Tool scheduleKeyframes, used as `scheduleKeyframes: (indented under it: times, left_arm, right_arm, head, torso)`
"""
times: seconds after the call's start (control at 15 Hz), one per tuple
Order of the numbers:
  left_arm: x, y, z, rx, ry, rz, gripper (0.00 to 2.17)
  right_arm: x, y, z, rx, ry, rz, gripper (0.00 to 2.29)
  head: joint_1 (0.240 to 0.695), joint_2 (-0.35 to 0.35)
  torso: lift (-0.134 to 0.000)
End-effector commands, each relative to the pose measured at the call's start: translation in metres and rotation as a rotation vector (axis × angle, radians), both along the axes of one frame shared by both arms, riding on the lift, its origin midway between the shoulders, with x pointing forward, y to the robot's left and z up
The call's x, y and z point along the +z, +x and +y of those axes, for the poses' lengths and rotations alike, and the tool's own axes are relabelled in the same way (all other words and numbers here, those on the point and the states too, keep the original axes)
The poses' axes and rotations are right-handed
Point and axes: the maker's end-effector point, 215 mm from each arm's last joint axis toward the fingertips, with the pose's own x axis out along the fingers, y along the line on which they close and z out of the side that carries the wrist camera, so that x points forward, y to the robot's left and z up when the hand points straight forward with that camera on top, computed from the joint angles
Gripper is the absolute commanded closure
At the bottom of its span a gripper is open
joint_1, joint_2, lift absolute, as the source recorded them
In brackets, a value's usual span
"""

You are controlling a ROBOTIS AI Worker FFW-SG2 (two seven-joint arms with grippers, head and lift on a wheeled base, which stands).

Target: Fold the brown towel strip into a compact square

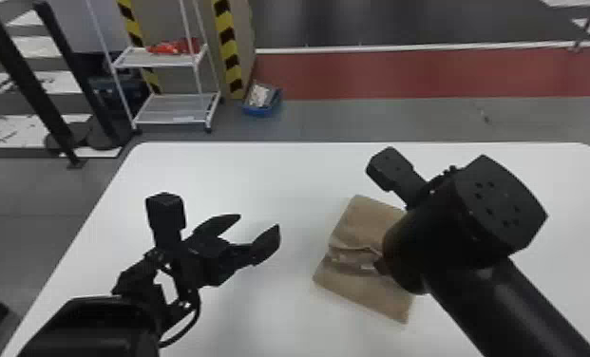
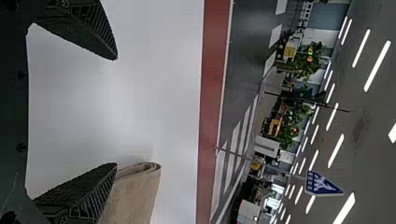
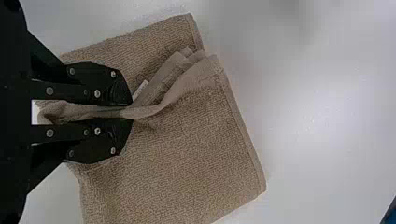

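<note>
At 4 o'clock in the head view, the towel (image 1: pixel 367 216) is plain light brown on a white table (image 1: pixel 270 180). Towards 8 o'clock the left gripper (image 1: pixel 259 221) is black; at 4 o'clock the right gripper (image 1: pixel 381 266) is black too. Near 11 o'clock, 2 strips (image 1: pixel 231 57) carry slanting yellow and black stripes, beside a white rack (image 1: pixel 172 118) and a blue bin (image 1: pixel 259 112). Around 2 o'clock a floor band (image 1: pixel 403 73) is dull red.

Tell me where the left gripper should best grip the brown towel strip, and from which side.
On the brown towel strip, probably the left end of the ridge: it stands above flatter cloth, and the right gripper pinches farther in. Come from the left, straddling it.
</note>
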Motion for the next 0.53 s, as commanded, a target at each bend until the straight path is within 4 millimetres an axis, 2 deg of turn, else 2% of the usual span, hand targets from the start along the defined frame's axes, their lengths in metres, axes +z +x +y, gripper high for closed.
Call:
scheduleKeyframes:
  times: [0.0,0.27,0.47]
  left_arm:
    - [0.001,-0.001,-0.001,-0.005,-0.002,-0.002,0.07]
    - [0.000,-0.008,-0.014,-0.039,-0.012,0.002,0.06]
    - [-0.002,-0.021,-0.040,-0.131,-0.030,0.010,0.05]
  right_arm:
    - [0.003,0.004,-0.007,-0.031,0.022,0.004,1.36]
    - [0.029,0.021,-0.018,-0.092,0.110,-0.033,1.35]
    - [0.034,0.026,-0.024,-0.118,0.135,-0.034,1.35]
  head:
    - [0.695,0.090]
    - [0.695,0.071]
    - [0.695,0.040]
  torso:
    - [-0.124]
    - [-0.124]
    - [-0.124]
